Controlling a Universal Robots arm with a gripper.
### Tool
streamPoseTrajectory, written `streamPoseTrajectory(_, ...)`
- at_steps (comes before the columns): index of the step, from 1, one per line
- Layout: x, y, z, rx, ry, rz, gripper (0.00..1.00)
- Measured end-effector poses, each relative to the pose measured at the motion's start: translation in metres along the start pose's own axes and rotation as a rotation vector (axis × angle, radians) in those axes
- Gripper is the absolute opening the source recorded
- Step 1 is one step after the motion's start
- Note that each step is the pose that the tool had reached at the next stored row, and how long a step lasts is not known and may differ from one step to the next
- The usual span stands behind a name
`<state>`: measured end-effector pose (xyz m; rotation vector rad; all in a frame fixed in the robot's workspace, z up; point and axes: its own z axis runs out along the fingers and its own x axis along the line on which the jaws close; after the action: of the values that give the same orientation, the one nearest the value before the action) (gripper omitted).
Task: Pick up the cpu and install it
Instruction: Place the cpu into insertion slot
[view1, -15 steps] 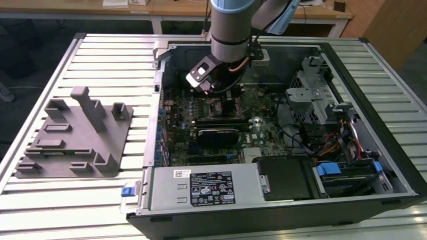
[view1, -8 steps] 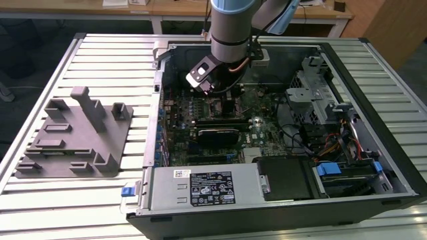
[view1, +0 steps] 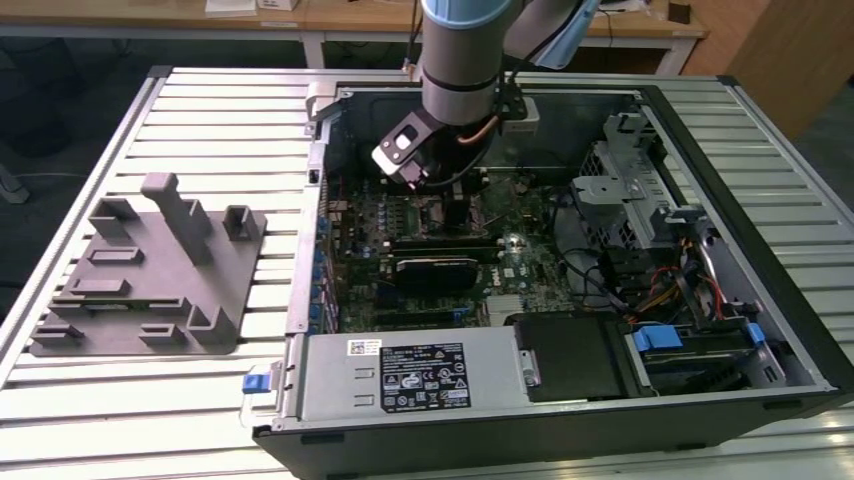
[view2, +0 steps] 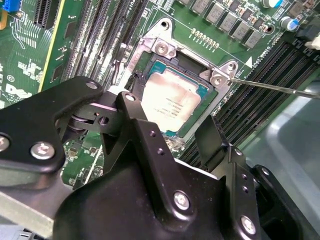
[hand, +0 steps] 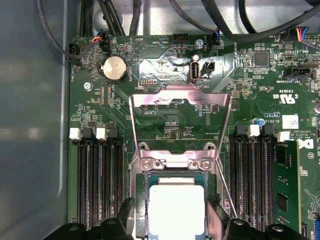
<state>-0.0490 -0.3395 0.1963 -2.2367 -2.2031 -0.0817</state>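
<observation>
1. The gripper (view2: 170, 112) hangs low over the socket (hand: 175, 161), its black fingers (view2: 137, 120) spread, one on each side of the cpu (view2: 170, 100). They straddle it without pinching it.
2. The cpu lies flat in the socket between the fingers, shiny face up and edges square with the socket frame.
3. It is about square, so no long axis can be told.
4. Its top is bright silver metal with faint print. A thin green-teal border shows round it, and in the first wrist view it glares almost white.
5. The metal load plate (hand: 175, 97) lies swung back off the socket, and the thin lever (view2: 272, 86) runs out from a socket corner.
6. Rows of memory slots (hand: 95, 175) flank the socket on the green motherboard (hand: 240, 90).
7. In the exterior view the arm reaches down into the open computer case (view1: 534, 440) on a slatted table (view1: 214, 130). A grey fixture plate (view1: 147, 270) sits on that table, to the exterior view's left.
</observation>
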Motion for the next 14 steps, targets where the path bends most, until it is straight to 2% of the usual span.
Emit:
streamPoseTrajectory(8,0.0003,0.0003,-0.0071,-0.0001,0.0002,0.0,0.67)
streamPoseTrajectory(14,0.0004,0.0003,-0.0076,-0.0002,0.0003,0.0,0.67)
